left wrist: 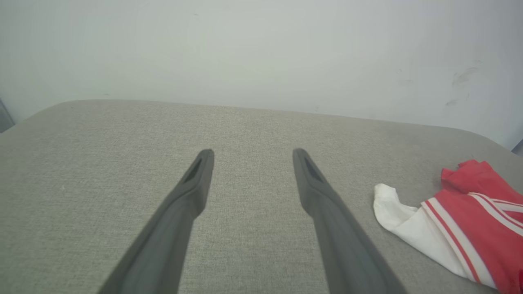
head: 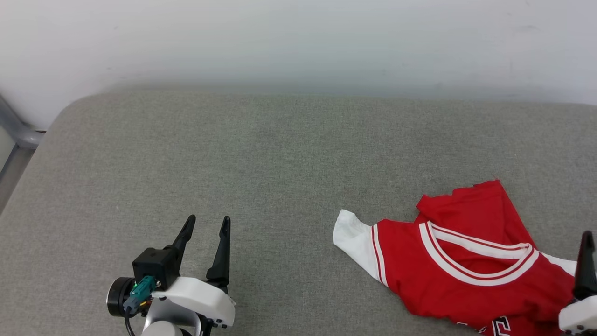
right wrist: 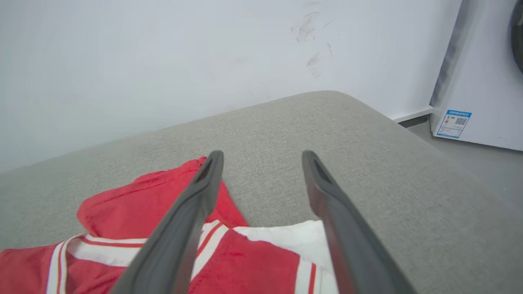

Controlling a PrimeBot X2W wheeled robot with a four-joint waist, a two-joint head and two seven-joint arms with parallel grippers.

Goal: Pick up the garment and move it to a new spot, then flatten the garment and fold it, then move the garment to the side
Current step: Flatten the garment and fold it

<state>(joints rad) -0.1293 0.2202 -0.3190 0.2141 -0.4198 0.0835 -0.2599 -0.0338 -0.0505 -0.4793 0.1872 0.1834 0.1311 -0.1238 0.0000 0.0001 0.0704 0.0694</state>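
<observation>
The garment point(head: 466, 261), a red jersey with white sleeves and red-white striped trim, lies rumpled at the lower right of the grey cushion point(head: 280, 154). Its white sleeve points left and its collar faces up. Part of a black letter shows at the bottom edge. My left gripper point(head: 209, 218) stands open at the lower left, well apart from the garment point(left wrist: 482, 212), with nothing between its fingers point(left wrist: 192, 188). My right gripper point(right wrist: 263, 154) is open just above the garment point(right wrist: 143, 204), its fingers straddling the other white sleeve and the collar. One of its fingers point(head: 586, 261) rises at the right edge.
A pale wall point(head: 298, 42) runs behind the cushion. A grey metal frame point(head: 18, 133) stands past the cushion's left corner. Past its right edge are grey floor and a white appliance point(right wrist: 482, 81) with a label. Bare cushion stretches left of and behind the garment.
</observation>
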